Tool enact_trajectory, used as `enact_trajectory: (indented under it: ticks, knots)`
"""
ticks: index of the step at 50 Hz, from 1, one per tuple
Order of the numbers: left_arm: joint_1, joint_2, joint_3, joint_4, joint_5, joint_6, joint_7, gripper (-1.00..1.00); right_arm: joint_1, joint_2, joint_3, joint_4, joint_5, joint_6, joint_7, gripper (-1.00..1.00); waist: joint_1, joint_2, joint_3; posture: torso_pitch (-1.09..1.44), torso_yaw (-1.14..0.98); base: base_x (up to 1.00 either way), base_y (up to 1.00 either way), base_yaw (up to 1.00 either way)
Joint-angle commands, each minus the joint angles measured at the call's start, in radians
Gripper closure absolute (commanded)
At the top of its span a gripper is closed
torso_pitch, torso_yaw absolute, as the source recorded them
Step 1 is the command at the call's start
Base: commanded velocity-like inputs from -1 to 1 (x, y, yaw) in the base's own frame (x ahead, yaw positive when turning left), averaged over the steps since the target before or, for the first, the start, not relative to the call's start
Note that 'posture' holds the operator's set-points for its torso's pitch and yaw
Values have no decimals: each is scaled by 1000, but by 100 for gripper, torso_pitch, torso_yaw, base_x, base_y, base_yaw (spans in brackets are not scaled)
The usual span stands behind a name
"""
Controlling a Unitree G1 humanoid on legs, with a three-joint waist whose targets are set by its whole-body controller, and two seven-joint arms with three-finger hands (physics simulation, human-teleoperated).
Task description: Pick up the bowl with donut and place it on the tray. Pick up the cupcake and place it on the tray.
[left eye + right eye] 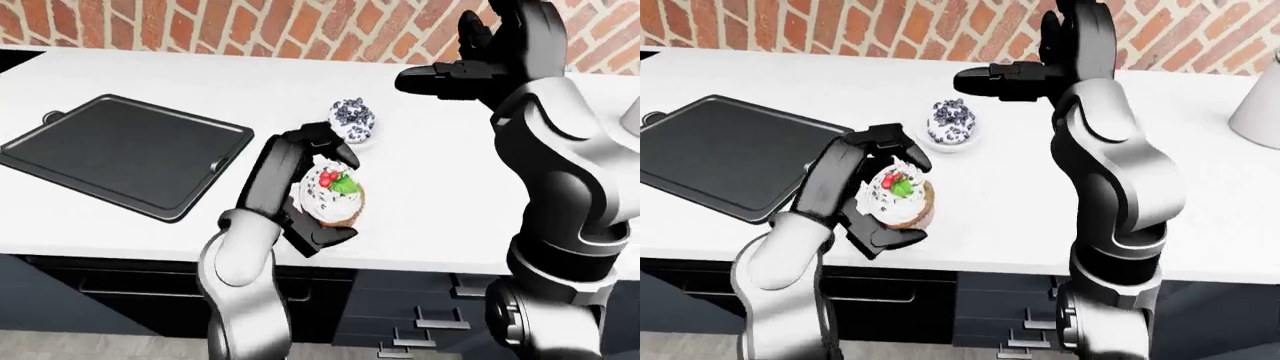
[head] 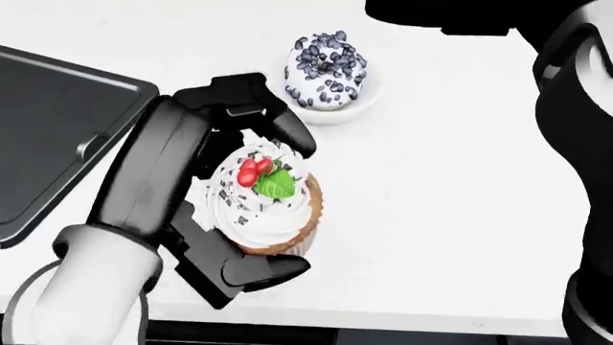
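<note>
head: steep, close | eyes: wider, share counter (image 1: 120,67)

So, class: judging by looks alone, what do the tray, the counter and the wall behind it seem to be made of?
The tray looks like dark metal with a matte, non-stick-style finish: flat charcoal surface, thin raised rim catching a pale highlight. The counter seems a smooth white laminate or stone; it is uniform, with no visible grain. The wall looks like rough red brick with pale mortar lines. These are simulator renders, so this is only appearance.
</note>
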Motion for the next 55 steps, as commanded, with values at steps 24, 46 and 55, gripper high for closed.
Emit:
enact_trajectory:
  ticks: [24, 46, 55]
  knots:
    - [-139, 210, 180, -143, -130, 185, -13, 100, 40, 106, 97, 199, -475, -3, 377, -100, 5, 8, -21, 0, 0, 0, 0, 0]
    - [-163, 251, 158, -166, -165, 241, 9, 100, 13, 236, 131, 526, -607, -242, 367, -100, -1, 25, -26, 0, 0, 0, 0, 0]
    - [-155, 252, 161, -172, -177, 237, 16, 100, -35, 258, 132, 696, -595, -354, 301, -100, -4, 28, -31, 0, 0, 0, 0, 0]
